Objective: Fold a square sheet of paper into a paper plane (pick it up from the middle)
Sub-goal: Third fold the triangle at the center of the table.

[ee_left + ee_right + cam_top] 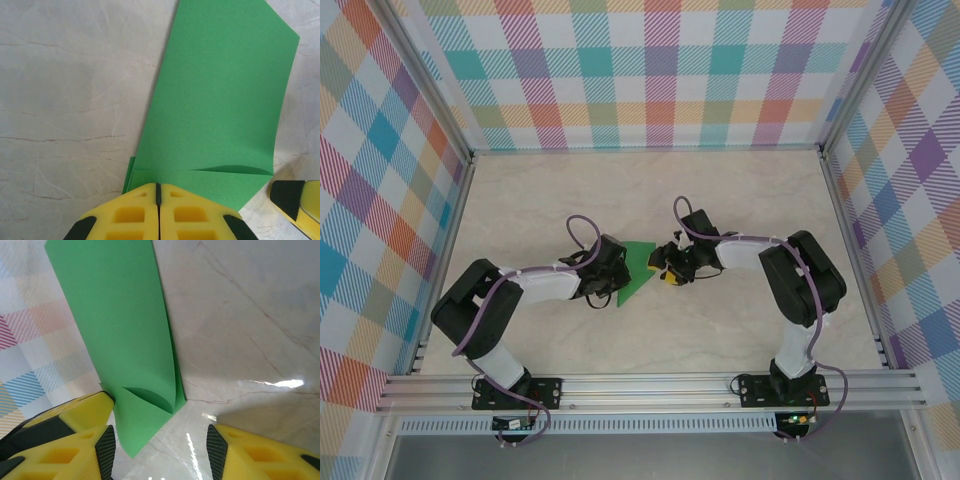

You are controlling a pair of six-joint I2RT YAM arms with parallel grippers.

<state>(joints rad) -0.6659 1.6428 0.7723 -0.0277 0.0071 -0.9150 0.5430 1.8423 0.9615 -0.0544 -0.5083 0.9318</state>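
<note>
Because the square sheet of paper point(636, 268) is already doubled over but its fold bulges in a loose loop rather than lying creased, the layers could slide against each other and set a crooked crease. It sits mid-desk between the two arms, partly lifted off the desk point(740, 200). In the top view its long axis runs on a diagonal, from a narrow corner pointing toward the near-left up to a broader end at the far-right.

The left claw point(157, 192) is shut fully together, its tips resting on top of the folded paper. With no paper between its fingers, a sideways tug might only slide over it or shift it.

The right claw point(160, 447) stands with its jaws well apart and has hold of nothing. The paper's lower corner lies between its fingers, nearer one of them. If it closed from there it would likely catch the corner off-centre and crumple it.
</note>
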